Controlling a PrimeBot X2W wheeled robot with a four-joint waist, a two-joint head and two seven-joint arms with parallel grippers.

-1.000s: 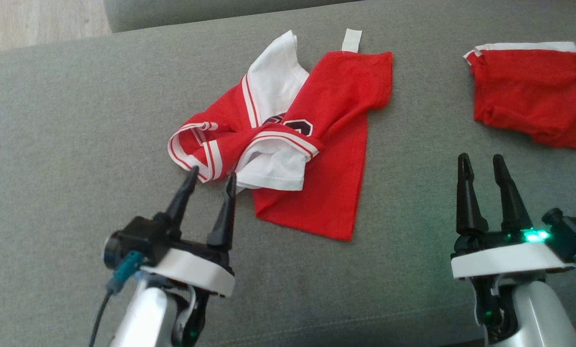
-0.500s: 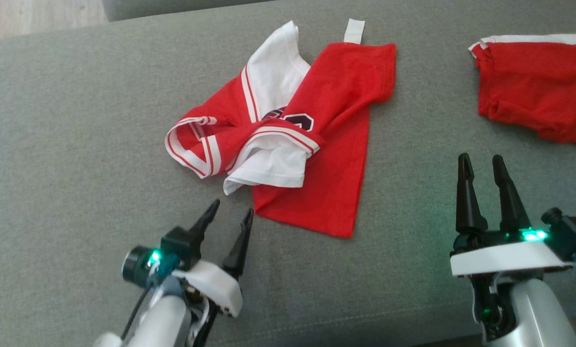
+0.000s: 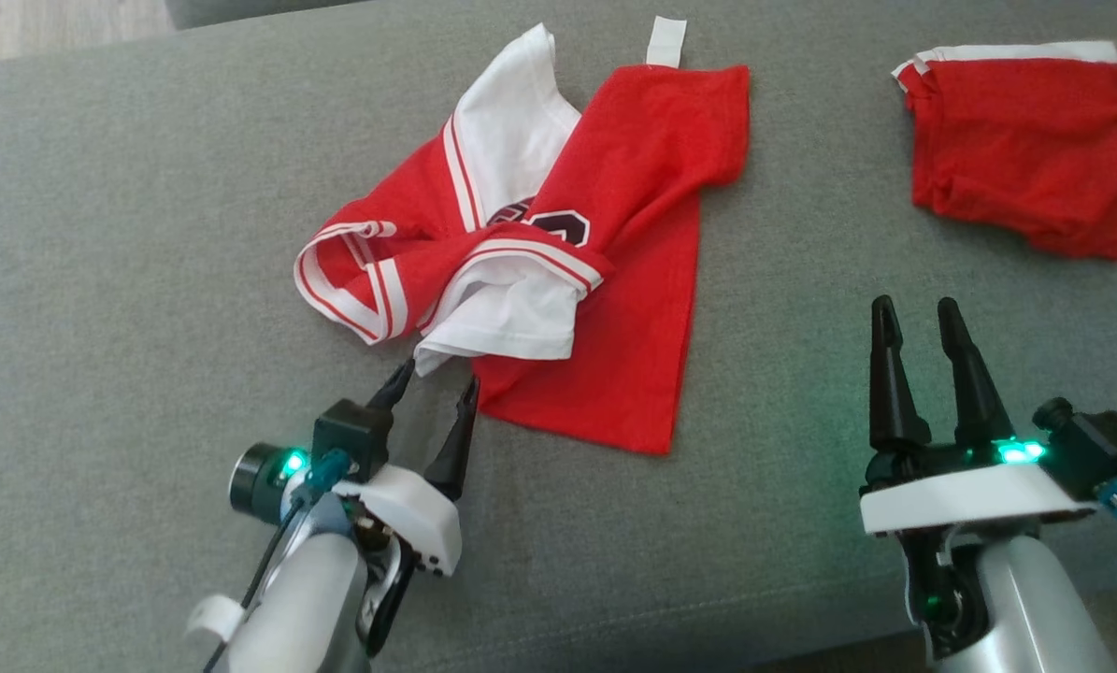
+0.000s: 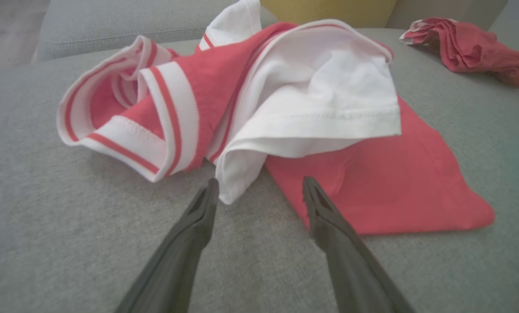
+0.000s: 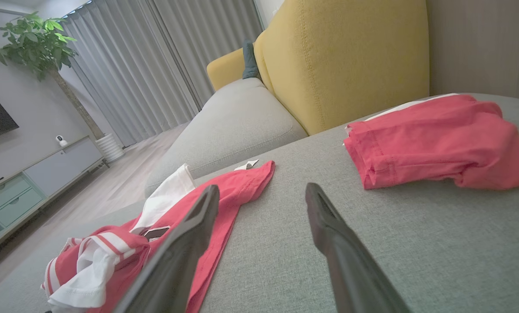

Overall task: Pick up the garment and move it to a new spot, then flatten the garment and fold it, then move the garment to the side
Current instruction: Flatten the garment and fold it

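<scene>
White corner of garment (image 4: 281, 117) just between spread left fingers (image 4: 190, 234)

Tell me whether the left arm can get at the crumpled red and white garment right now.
Probably yes. The left gripper stands open with its tips right at the near white corner of the garment, low over the grey cushion, and nothing lies between them.

The garment (image 3: 633, 280) is bright red with white panels, red-and-white striped trim and a dark number outlined in white. Near the far right corner of the grey couch seat (image 3: 100, 234) lies another piece of clothing (image 3: 1025, 140), red with a white edge. The left gripper (image 3: 436, 374) and right gripper (image 3: 914, 303) have black fingers and white collars.
</scene>
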